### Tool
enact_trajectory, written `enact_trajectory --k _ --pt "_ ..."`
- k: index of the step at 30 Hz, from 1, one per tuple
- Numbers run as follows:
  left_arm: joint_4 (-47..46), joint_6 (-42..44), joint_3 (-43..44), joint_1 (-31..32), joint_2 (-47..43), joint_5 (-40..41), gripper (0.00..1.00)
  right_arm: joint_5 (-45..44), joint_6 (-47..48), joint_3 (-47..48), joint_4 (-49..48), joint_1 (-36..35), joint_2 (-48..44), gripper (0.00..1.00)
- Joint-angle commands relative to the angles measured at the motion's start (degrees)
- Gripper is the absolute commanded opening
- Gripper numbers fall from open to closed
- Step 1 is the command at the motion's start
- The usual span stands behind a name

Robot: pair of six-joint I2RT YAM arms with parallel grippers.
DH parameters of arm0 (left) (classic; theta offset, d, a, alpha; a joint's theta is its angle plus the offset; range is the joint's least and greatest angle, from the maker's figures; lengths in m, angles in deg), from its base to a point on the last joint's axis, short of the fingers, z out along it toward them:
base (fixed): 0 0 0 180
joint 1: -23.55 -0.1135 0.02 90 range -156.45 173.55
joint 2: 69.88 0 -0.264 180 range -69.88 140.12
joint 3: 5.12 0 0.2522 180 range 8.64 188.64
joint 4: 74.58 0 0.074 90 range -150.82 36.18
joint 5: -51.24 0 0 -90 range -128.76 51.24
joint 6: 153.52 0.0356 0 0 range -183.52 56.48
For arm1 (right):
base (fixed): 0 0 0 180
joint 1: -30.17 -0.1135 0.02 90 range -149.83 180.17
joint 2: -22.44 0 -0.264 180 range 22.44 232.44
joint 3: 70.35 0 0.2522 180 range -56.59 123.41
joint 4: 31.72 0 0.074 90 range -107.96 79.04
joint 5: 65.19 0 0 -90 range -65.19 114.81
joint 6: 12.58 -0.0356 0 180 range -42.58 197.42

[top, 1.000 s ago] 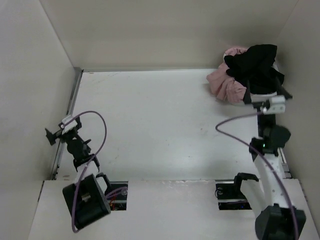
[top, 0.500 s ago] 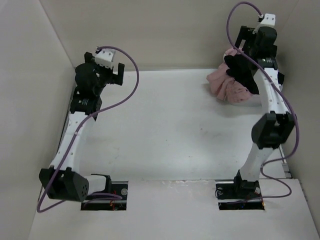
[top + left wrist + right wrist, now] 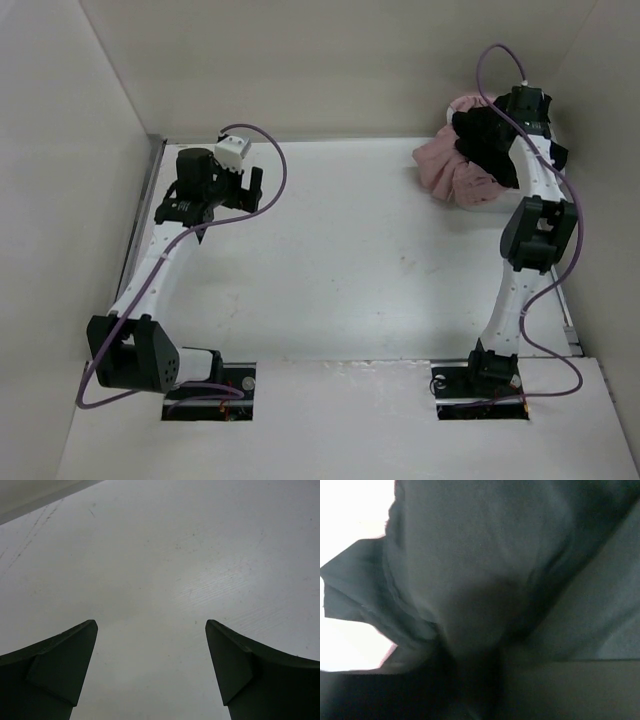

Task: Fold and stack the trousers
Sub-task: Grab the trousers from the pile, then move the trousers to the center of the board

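A heap of trousers lies in the far right corner of the table: a black pair [image 3: 487, 138] on top of a pink pair [image 3: 450, 172]. My right gripper [image 3: 503, 122] reaches down into the black pair. Black cloth [image 3: 485, 555] fills the right wrist view and lies between the fingers, bunching into a dark crease at the bottom middle. My left gripper [image 3: 256, 187] hovers over the bare table at the far left, well away from the heap. It is open, and between its two dark fingers [image 3: 60, 665] only the white tabletop [image 3: 160, 570] shows.
Light walls close in the table [image 3: 330, 250] at the back and on both sides. The heap sits tight against the right wall. A metal rail [image 3: 148, 190] runs along the table's left edge. Purple cables loop over both arms.
Both arms have unfolded from their low poses near the bases. The right one reached over the heap and dropped onto the black trousers. The left one swung out over the far left of the table.
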Motion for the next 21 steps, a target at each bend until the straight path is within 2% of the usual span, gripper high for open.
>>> enact_trajectory --k 1,2,6,10,12,17,21 --pt "-0.4 -0.2 -0.8 0.0 -3.5 0.9 0.89 1.2 -1.9 0.5 -1.6 -0.4 -4.9 0.09" --pt "-0.1 -0.2 -1.0 -0.2 -4.0 1.1 0.87 0.1 -1.4 -1.0 -3.1 -0.7 -7.1 0.00" --pt "0.5 -0.2 -1.9 -0.5 -6.2 2.0 0.87 -9.3 6.1 -3.6 -8.8 -3.1 -17.1 0.00" --pt "0.5 -1.0 -3.3 -0.9 -9.0 2.8 0.85 -20.0 17.6 -1.0 -13.2 -10.6 -25.9 0.00" --pt "0.5 -1.6 -4.0 -1.6 -10.4 2.8 0.85 -22.7 22.6 0.3 -16.6 -15.5 -29.9 0.00" --pt "0.2 -4.9 -5.2 -6.1 -14.9 2.6 0.85 -22.0 32.7 -0.2 -28.6 -37.7 -39.1 0.00" --pt "-0.8 -9.0 -4.9 -12.4 -17.2 2.6 0.92 -21.4 34.6 -3.2 -34.3 -55.6 -41.4 0.00"
